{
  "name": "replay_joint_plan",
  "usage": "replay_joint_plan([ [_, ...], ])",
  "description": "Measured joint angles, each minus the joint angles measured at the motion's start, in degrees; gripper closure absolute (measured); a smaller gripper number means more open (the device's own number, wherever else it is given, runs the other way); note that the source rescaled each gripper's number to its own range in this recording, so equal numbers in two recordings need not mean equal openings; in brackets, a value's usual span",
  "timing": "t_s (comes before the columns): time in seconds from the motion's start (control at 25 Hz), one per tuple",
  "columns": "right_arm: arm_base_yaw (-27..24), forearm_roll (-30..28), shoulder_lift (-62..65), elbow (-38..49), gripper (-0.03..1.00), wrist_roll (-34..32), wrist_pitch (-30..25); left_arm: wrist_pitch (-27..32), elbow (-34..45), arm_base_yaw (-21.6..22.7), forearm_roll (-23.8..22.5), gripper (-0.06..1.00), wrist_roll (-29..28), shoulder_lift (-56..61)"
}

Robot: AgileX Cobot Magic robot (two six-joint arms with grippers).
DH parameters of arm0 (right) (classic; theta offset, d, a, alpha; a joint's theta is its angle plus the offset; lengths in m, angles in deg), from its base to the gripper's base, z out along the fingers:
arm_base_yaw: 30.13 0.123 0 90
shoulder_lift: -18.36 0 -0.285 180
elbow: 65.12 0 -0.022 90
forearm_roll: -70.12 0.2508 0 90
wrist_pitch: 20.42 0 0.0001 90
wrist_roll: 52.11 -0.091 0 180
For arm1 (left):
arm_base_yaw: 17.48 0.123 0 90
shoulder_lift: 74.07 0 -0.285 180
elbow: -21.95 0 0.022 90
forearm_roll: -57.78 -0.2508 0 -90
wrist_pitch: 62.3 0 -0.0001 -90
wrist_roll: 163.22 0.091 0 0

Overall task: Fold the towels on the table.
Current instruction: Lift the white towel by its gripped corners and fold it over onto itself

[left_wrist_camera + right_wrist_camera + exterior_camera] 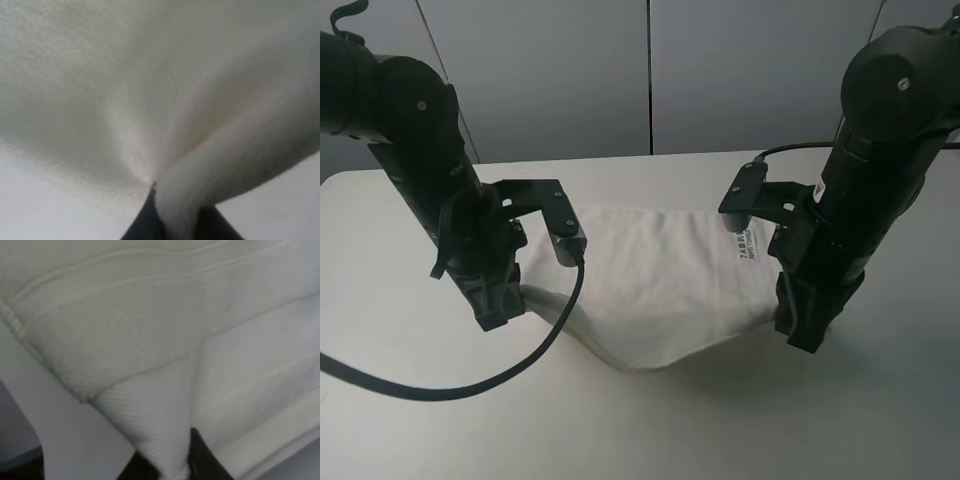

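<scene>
Towel [660, 285] pinched at both near corners!
Left gripper [498, 305] is clamped tight on one corner and right gripper [802, 330] is clamped tight on the other. The white cloth sags between them, its far part, label [752, 245] included, lying mid-table [400, 420].

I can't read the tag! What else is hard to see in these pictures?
- The label's print, high view: too small, blurry.
- The towel's corners, high view: behind the left gripper and right gripper.
- Gripper fingers except the tips, wrist views: cut off by the picture's edge.
</scene>
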Motion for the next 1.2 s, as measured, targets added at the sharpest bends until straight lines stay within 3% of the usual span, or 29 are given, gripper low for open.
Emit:
replay_joint_plan([
  [0.28, 0.0, 0.5, 6.0, 0.0, 0.97, -5.9, 3.4, -3.5, 0.1, 0.0, 0.7, 0.94, -6.6, 2.7],
  [0.44, 0.0, 0.0, 7.5, 0.0, 0.97, -11.1, 4.9, -5.7, 0.1, 0.0, -1.4, 0.94, -14.4, 2.7],
  [0.6, 0.0, -5.1, 7.6, 0.0, 0.97, -21.4, 6.7, -7.8, 0.1, 0.5, -5.1, 0.94, -23.7, 2.9],
  [0.72, 0.0, -9.5, 7.6, 0.0, 0.97, -27.7, 7.1, -9.1, 0.1, 2.9, -5.3, 0.94, -28.5, 3.5],
  [0.96, -1.6, -11.0, 7.6, 0.0, 0.97, -33.7, 12.4, -10.8, 0.1, 6.5, -3.4, 0.94, -31.2, 3.6],
  [1.2, -2.1, -12.8, 7.6, 0.0, 0.97, -35.0, 17.5, -15.5, 0.1, 7.0, -2.7, 0.94, -31.3, 3.6],
])
